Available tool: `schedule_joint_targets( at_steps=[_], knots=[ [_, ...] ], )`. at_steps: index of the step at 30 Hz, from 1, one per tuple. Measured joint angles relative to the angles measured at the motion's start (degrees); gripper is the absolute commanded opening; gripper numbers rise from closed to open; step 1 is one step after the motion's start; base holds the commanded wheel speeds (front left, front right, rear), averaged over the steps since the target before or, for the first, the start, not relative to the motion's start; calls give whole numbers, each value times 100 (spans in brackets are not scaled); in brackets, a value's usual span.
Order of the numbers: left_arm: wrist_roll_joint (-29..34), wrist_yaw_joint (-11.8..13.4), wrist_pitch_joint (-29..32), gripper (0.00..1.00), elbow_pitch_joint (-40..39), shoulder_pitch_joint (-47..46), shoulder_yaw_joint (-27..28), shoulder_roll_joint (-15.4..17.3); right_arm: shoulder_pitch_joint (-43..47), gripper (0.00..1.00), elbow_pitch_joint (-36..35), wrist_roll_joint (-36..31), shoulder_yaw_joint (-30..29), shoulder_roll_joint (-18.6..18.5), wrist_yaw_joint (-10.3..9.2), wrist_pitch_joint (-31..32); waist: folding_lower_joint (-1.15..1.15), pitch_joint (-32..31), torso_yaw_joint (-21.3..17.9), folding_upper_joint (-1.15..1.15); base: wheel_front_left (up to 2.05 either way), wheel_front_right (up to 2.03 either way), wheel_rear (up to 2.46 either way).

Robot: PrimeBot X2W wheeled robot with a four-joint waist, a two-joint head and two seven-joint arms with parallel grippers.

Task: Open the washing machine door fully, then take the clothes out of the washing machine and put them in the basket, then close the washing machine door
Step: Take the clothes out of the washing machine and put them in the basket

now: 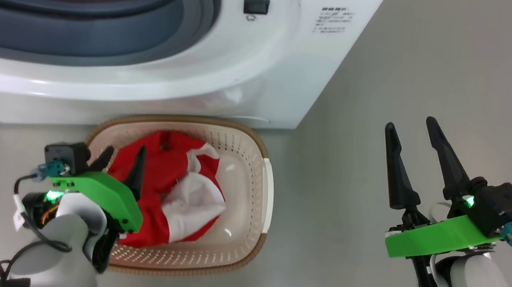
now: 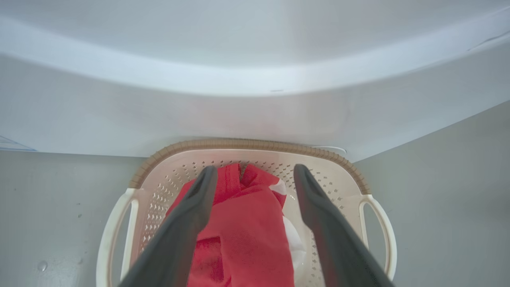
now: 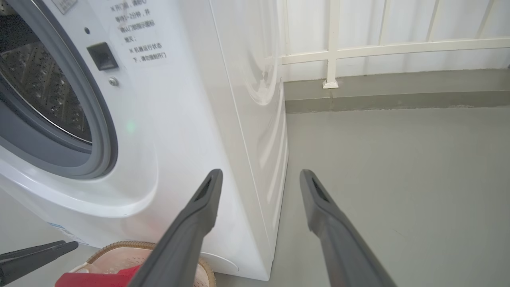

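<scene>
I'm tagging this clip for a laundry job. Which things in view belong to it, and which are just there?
Belongs to the job:
washing machine
red and white clothes, lying in the basket
perforated basket, on the floor before the machine

Just there:
white railing
grey floor

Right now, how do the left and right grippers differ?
The left gripper hangs over the basket, red clothes beneath it; the right gripper is over the grey floor. The left gripper faces the front of the washing machine; the right gripper points past its side corner. Both are open, holding nothing.
</scene>
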Motion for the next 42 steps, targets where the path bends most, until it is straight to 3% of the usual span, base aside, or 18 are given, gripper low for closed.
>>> schedule_joint_targets(
  at_steps=[29, 42],
  knots=[
    [1068, 9, -9, 100, -4008, 2462, 1608, 110, 687, 100, 104, -109, -346, 56, 0, 0, 0, -1543, 185, 0, 0, 0, 0],
    [1314, 8, -32, 100, -5152, 3544, 1771, 90, 1162, 100, -43, -148, -434, 70, 0, 0, 0, -2198, 157, 0, 0, 0, 0]
  ],
)
